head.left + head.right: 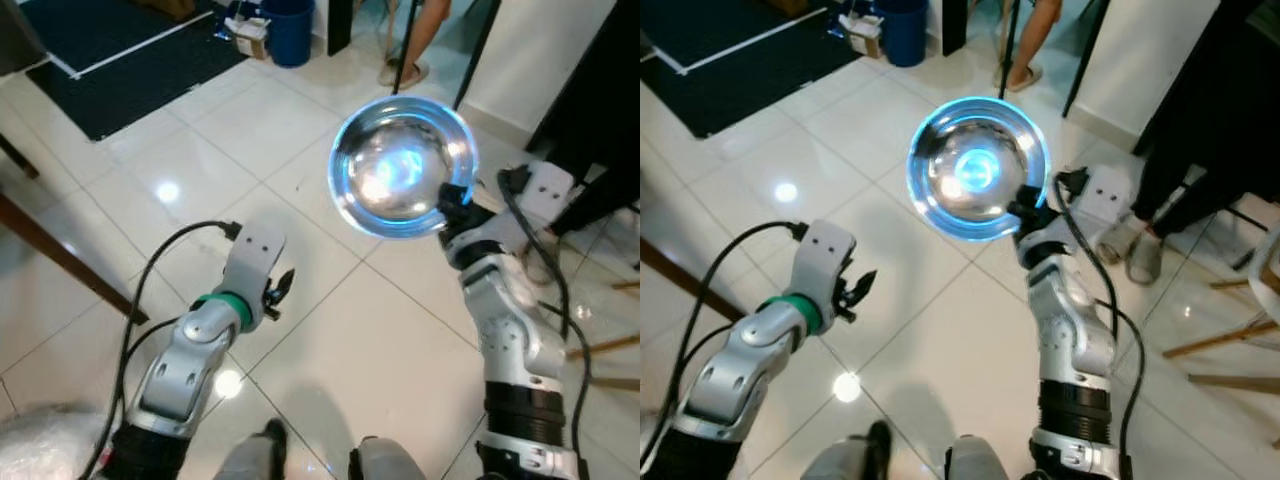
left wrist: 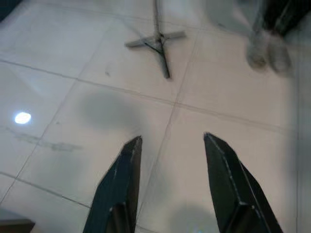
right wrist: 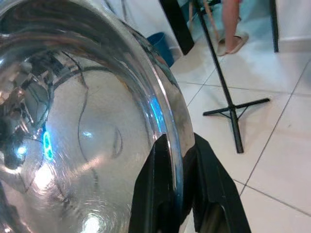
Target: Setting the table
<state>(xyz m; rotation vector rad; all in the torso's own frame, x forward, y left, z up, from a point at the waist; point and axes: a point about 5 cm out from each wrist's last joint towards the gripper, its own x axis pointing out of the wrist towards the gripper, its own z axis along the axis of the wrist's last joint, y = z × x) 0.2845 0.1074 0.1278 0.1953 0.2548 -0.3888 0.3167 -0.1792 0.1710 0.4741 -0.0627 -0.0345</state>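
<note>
— Steel, polished and round: a shiny metal bowl (image 1: 403, 165) held up in the air over the pale glossy tiled floor (image 1: 240, 150). Who has it?

— The right gripper (image 3: 182, 160). Its two black fingers are closed down on the bowl's rim, one inside the wall and one outside, so the bowl tilts with its hollow facing the head camera.

— And the other arm?

— The left gripper (image 2: 170, 165) hangs low over the tiles, fingers well spread, nothing between them.

— What lies around?

— A dark blue mat with a white stripe (image 1: 120, 50) on the far left, a blue bin (image 1: 290, 28) beside a small box (image 1: 252, 38) near it, and a thin black stand with a cross-shaped foot (image 3: 232, 109) on the floor beyond the bowl. A person's sandalled foot (image 1: 405, 72) shows behind that stand, and another person's dark trouser legs and grey shoes (image 1: 1135, 245) stand just right of the right arm. Wooden legs (image 1: 605, 350) poke in at the far right, and a dark wooden edge (image 1: 60, 255) at the left.
</note>
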